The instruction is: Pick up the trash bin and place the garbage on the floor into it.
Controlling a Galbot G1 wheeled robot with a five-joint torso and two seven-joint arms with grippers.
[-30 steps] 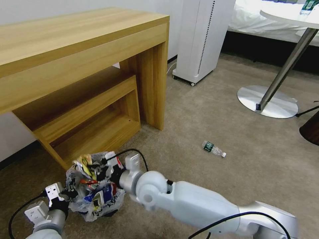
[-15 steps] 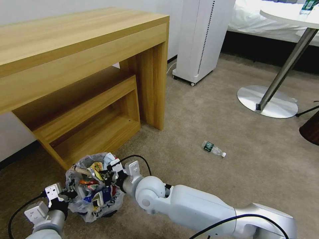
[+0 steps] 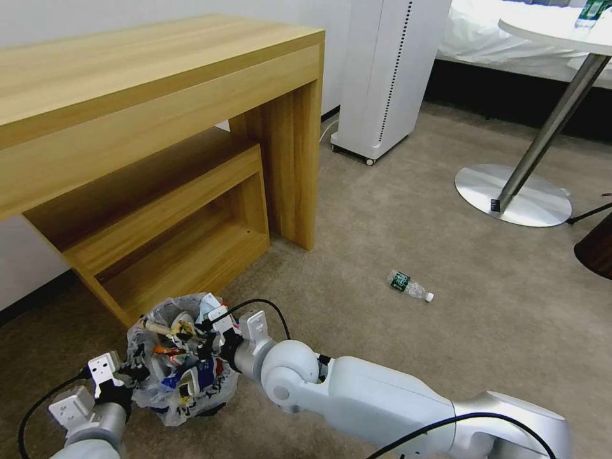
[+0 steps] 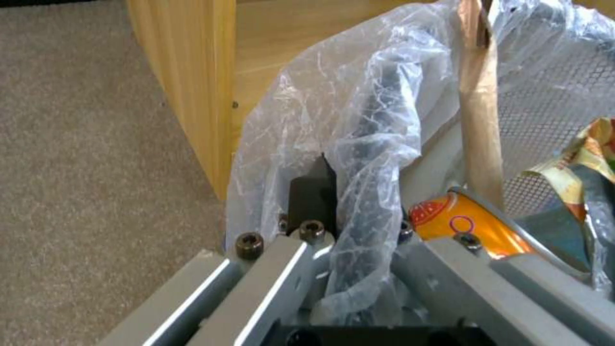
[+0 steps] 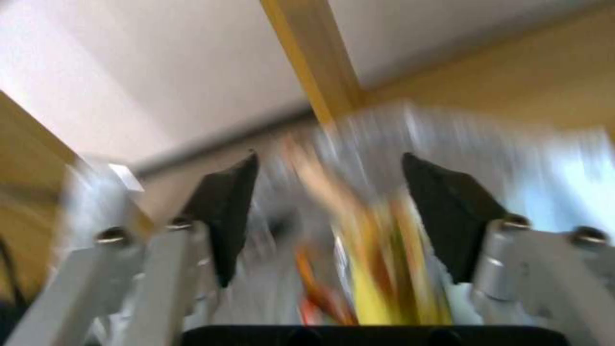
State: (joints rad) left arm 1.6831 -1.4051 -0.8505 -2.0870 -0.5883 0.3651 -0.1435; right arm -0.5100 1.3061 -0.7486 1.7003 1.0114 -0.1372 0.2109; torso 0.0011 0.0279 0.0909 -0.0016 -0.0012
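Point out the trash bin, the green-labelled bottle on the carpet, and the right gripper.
trash bin [image 3: 182, 366]: head view, on its litter-filled bag.
green-labelled bottle [image 3: 408, 285]: head view, on its middle, beside the label.
right gripper [image 3: 205, 335]: head view, midway between its fingertips, over the bin's opening.

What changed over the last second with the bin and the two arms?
The right gripper opened at the trash bin's mouth, and the wrappers it carried now lie inside. The left gripper stayed clamped on the bin's rim; the bottle on the floor did not move.

beige carpet floor [image 3: 395, 223], green-labelled bottle [image 3: 409, 285] lying on it
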